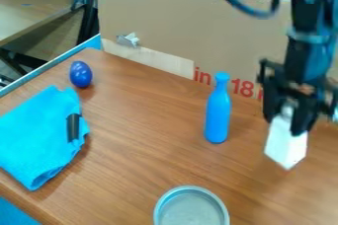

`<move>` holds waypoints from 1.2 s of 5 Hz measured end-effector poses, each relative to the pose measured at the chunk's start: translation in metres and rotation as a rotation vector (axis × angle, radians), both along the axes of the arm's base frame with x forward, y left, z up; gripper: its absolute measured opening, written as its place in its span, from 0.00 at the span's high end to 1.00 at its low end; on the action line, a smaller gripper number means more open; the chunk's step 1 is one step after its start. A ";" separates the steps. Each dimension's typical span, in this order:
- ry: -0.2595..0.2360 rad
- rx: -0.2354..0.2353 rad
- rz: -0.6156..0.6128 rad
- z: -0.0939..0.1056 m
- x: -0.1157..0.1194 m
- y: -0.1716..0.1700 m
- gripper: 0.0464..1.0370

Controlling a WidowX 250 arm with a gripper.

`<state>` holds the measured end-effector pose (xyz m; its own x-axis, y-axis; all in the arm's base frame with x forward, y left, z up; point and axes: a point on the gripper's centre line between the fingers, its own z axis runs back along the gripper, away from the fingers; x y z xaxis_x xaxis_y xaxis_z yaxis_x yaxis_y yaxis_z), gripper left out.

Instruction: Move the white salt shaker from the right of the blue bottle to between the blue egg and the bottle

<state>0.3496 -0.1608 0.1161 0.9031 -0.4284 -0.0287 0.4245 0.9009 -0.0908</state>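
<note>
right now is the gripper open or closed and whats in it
Black two-finger gripper: closed on the upper end of a white, smooth-sided block, at the right of the view.

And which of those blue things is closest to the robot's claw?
The narrow-necked bottle: it is nearest the gripper, while the egg and the cloth lie farther off, towards the left edge.

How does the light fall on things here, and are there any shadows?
In the camera view, the white block looks brightly lit, small highlights mark the dark blue egg, and soft shadow edges the blue cloth.
</note>
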 end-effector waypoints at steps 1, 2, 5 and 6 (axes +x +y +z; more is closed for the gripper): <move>-0.050 -0.022 -0.002 0.044 -0.017 0.016 0.44; -0.155 -0.054 0.060 0.085 -0.030 0.053 0.44; -0.182 0.030 0.291 0.096 -0.035 0.188 0.44; -0.104 0.069 0.320 0.067 -0.017 0.212 0.44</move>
<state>0.3324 0.0507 0.1833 0.9911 -0.1231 0.0516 0.1231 0.9924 0.0037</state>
